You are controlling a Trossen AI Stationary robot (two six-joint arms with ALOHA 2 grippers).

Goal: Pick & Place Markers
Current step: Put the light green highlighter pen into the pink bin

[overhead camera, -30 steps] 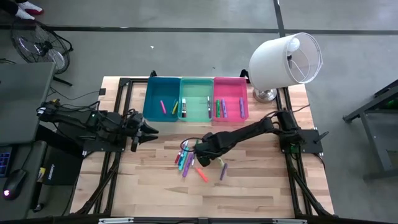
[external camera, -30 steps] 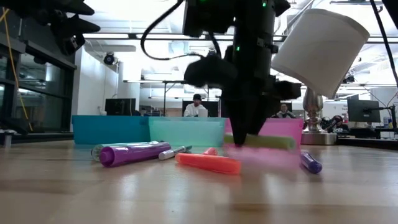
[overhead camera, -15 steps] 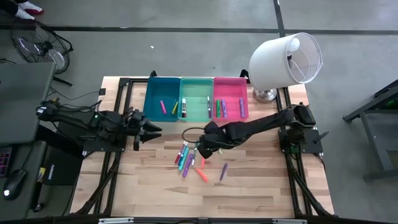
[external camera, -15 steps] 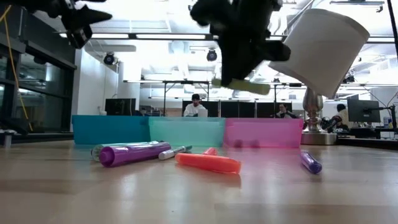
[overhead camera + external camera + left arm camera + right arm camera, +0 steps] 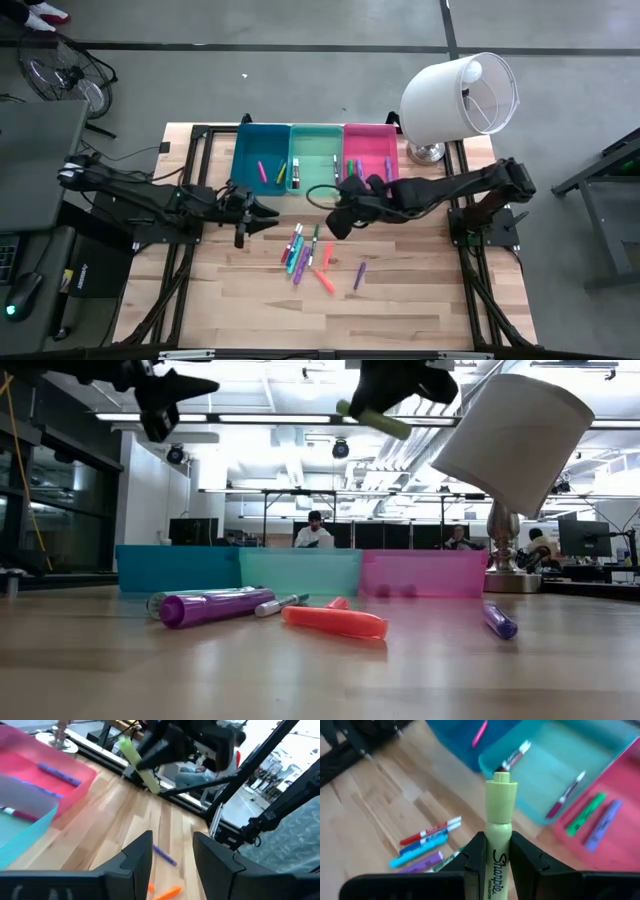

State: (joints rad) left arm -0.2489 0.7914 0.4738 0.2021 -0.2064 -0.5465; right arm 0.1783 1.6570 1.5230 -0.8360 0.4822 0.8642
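Light, stiff and smooth, the yellow-green marker (image 5: 500, 837) sits clamped mid-barrel in the right tool (image 5: 496, 851); the left tool (image 5: 172, 851) hangs apart, empty

3 bins (image 5: 315, 135) side by side at tabletop (image 5: 420, 310) rear, lamp (image 5: 460, 95) to their right. Loose markers (image 5: 305, 255) mid-tabletop, in front of bins; more markers inside bins.
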